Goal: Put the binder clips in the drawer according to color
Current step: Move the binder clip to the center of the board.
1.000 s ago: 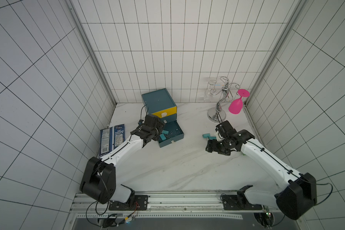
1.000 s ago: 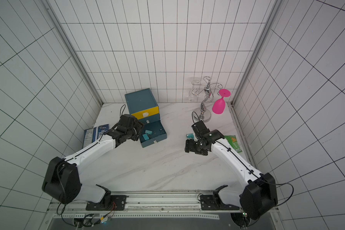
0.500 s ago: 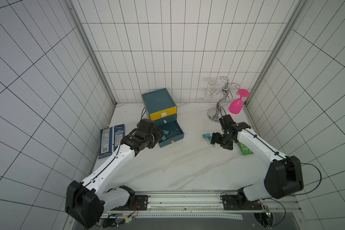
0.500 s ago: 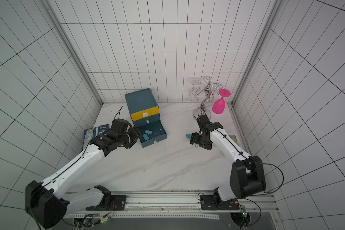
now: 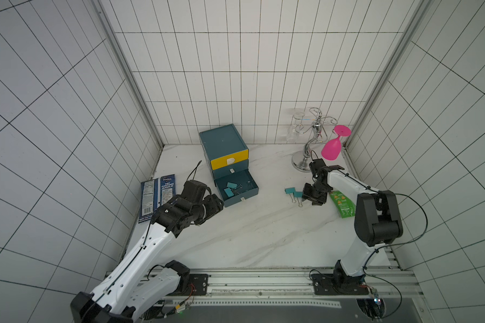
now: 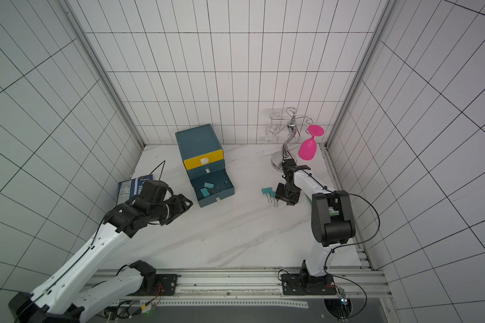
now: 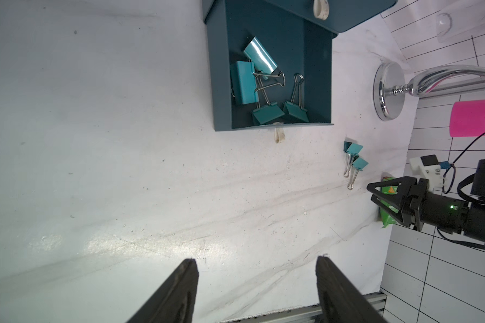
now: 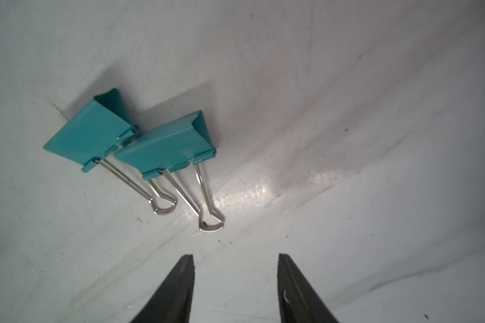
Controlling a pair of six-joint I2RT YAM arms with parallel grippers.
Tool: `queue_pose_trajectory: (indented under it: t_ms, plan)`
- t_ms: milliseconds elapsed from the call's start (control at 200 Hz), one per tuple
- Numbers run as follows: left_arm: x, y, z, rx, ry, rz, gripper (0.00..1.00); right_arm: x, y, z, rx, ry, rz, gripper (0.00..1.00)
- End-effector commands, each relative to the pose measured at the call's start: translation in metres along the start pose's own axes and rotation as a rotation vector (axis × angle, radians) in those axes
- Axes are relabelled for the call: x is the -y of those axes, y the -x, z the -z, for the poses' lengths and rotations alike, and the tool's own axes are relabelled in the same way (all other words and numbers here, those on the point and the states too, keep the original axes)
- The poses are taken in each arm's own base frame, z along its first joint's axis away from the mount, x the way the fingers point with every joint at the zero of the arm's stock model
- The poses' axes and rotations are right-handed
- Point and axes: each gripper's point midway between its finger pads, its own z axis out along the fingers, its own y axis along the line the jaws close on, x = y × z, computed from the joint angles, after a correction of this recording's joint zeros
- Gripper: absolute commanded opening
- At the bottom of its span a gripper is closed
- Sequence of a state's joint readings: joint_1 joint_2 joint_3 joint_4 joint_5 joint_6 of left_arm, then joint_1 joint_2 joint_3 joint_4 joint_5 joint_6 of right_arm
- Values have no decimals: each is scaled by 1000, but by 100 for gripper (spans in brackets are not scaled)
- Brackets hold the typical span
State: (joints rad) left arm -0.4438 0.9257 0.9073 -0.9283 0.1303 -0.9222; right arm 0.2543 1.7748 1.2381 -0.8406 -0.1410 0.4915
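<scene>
Binder clips (image 5: 290, 191) partly masked by right gripper (image 8: 235, 260) from above; right, left gripper (image 7: 256, 265) spread, empty.

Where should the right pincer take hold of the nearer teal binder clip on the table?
Probably the silver wire handle of the nearer clip, from the handle end, facing the right pincer. The clip lies flat, handle pointing at the open pincer, and its body touches the second clip, leaving little finger room there.
</scene>
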Motion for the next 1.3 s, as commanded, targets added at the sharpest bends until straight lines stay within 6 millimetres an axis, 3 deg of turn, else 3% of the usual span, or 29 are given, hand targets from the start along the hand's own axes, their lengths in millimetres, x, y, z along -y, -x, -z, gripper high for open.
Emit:
queue_pose_trajectory:
  t_ms: [0, 105, 460, 990, 1154, 1299]
  plan:
    - [-8, 0, 2, 20, 11, -9, 70, -1, 3, 0, -8, 1, 1, 24]
    - [-9, 1, 2, 17, 11, -6, 70, -4, 1, -6, -22, 18, -12, 0]
    - [-7, 1, -4, -28, 8, 0, 70, -21, -1, -24, -68, 85, -17, 0]
    - [-13, 3, -3, -26, 20, 13, 70, -26, -6, -44, -104, 92, -27, 0]
    - [-13, 2, -5, -33, 16, 13, 70, -29, -16, -36, -89, 92, -22, 0]
    - [-11, 2, -7, -46, 12, 11, 70, -35, -11, -30, -56, 110, -13, 0]
